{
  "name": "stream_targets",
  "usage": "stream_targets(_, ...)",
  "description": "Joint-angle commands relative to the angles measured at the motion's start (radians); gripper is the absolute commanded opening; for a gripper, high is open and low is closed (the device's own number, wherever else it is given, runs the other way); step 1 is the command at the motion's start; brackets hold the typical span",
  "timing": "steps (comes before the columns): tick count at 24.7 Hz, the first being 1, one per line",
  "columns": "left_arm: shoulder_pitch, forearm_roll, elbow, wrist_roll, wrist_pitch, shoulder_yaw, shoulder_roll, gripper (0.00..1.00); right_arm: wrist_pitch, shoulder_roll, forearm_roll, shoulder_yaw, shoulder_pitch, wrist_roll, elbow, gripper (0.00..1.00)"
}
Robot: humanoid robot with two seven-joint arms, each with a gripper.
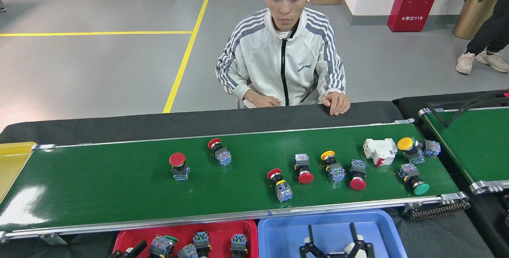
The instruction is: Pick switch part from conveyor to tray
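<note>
Head view. Conveyor [99, 186] carries a scatter of switch parts: a red mushroom button [178, 164] left of centre, another red-capped one [219, 152] behind it, then a cluster toward the right end, namely red [280, 184], red [303, 167], yellow [332, 165], red [357, 174], a white breaker block [379, 151], a yellow-capped unit [409, 148] and a green-capped one [414, 178]. Both grippers are cut off by the bottom edge. Left gripper [129, 252] sits low over the red tray [242, 230]; only one dark finger shows, state cannot be determined, and whether it touches the green-capped part [161, 245] beside it is unclear. Right gripper [336, 246] is over the blue tray [278, 234], fingers spread apart, a white object [350, 249] between them partly hidden. Other parts in the red tray are cropped. A seated person [282, 55] faces the belt, hands on the black table edge.
</note>
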Motion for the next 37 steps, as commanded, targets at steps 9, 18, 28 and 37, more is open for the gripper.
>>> stream_targets(9,-0.024,0.044,0.043,0.096,0.105,0.279,-0.034,1.00,0.008,0.135,0.010,0.117,-0.283,0.223,0.201,0.97)
stream_targets(18,-0.121,-0.004,0.045,0.091,0.125,0.040,0.124,1.00,0.001,0.220,-0.025,0.135,-0.447,0.227,0.391,0.98)
stream_targets(28,-0.451,-0.169,0.365,0.051,0.225,-0.143,0.126,1.00,-0.105,0.221,-0.151,0.194,-0.585,0.227,0.541,0.23)
stream_targets(37,-0.610,-0.176,0.602,0.051,0.375,-0.146,0.167,1.00,-0.127,0.201,-0.145,0.257,-0.565,0.224,0.439,0.01)
